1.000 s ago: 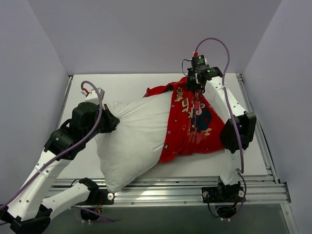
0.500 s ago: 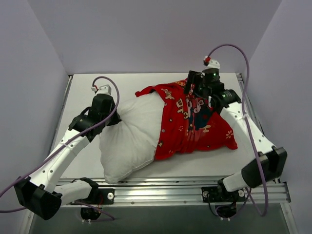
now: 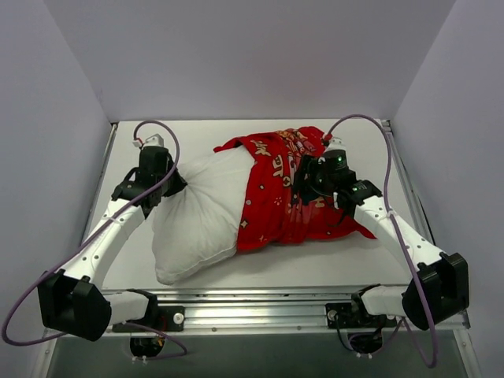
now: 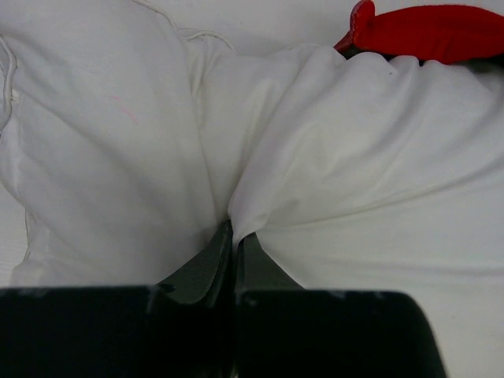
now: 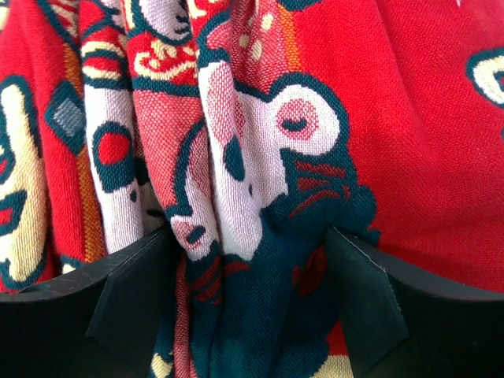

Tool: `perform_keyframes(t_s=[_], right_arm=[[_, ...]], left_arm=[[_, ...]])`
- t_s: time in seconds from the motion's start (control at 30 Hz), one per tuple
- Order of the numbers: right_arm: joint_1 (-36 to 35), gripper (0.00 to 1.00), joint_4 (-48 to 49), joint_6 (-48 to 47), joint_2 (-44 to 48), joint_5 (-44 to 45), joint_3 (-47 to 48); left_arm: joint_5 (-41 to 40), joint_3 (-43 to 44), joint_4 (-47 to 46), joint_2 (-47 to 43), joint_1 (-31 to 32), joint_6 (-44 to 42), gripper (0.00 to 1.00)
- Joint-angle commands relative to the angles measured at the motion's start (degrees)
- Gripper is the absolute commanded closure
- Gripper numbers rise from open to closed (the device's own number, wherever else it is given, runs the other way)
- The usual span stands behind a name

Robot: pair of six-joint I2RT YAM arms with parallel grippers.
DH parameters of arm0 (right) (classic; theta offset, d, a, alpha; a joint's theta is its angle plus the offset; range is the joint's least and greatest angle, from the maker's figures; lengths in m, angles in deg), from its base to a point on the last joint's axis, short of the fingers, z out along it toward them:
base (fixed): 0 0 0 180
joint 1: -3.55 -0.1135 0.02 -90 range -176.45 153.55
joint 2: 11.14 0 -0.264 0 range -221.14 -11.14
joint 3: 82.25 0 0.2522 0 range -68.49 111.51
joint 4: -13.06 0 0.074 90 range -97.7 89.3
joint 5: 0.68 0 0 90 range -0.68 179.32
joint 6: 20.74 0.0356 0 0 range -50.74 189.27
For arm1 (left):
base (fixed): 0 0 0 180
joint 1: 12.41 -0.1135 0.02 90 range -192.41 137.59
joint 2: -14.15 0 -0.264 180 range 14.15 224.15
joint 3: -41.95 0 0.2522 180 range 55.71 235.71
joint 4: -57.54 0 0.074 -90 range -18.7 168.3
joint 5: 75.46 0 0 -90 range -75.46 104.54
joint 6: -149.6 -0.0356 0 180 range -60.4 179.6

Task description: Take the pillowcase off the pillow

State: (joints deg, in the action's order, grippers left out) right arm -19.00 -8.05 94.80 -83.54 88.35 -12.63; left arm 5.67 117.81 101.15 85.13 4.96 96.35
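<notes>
The white pillow (image 3: pixel 197 224) lies across the table, its right half inside the red printed pillowcase (image 3: pixel 276 197). My left gripper (image 3: pixel 168 183) is shut on a pinch of the pillow's left end; in the left wrist view white pillow (image 4: pixel 354 157) cloth runs between the closed tips of the left gripper (image 4: pixel 234 234), with a red pillowcase (image 4: pixel 441 31) edge at the top. My right gripper (image 3: pixel 303 187) rests on top of the pillowcase. In its wrist view the right gripper (image 5: pixel 248 252) stands open, with bunched folds of pillowcase (image 5: pixel 409 118) between its spread fingers.
The white table (image 3: pixel 205 134) is walled in by grey panels on three sides. A metal rail (image 3: pixel 276 303) runs along the near edge in front of both arm bases. A steel frame (image 3: pixel 409 181) lines the right edge.
My right gripper let go at the pillowcase's far edge, opened and moved across to its middle. The left arm drew the pillow's end left and farther back; the whole bundle shifted left.
</notes>
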Motion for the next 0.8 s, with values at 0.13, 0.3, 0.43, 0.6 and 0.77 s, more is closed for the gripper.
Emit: perform_keyframes(t_s=[0.13, 0.3, 0.43, 0.6, 0.77], right_arm=[[0.04, 0.29, 10.95, -2.16, -14.24, 0.17, 7.68], [0.13, 0.28, 10.08, -2.34, -16.98, 0.62, 12.95], [-0.04, 0.27, 9.47, -2.33, -15.15, -0.52, 13.49], [-0.22, 0.21, 7.62, -3.39, -11.54, -0.26, 12.97], [-0.39, 0.07, 4.98, -4.44, -6.62, -0.43, 10.60]], left_arm=[[1.91, 10.13, -4.62, 10.05, -5.15, -4.49, 0.94], [2.89, 14.97, -1.20, 8.84, -5.06, -9.84, 0.52], [3.50, 13.32, 1.70, 1.81, -4.19, -14.68, 0.04], [0.08, 7.60, 7.06, -10.58, 6.34, -18.47, 0.06], [-4.84, 1.97, 10.49, -16.04, 20.49, -16.54, 0.06]])
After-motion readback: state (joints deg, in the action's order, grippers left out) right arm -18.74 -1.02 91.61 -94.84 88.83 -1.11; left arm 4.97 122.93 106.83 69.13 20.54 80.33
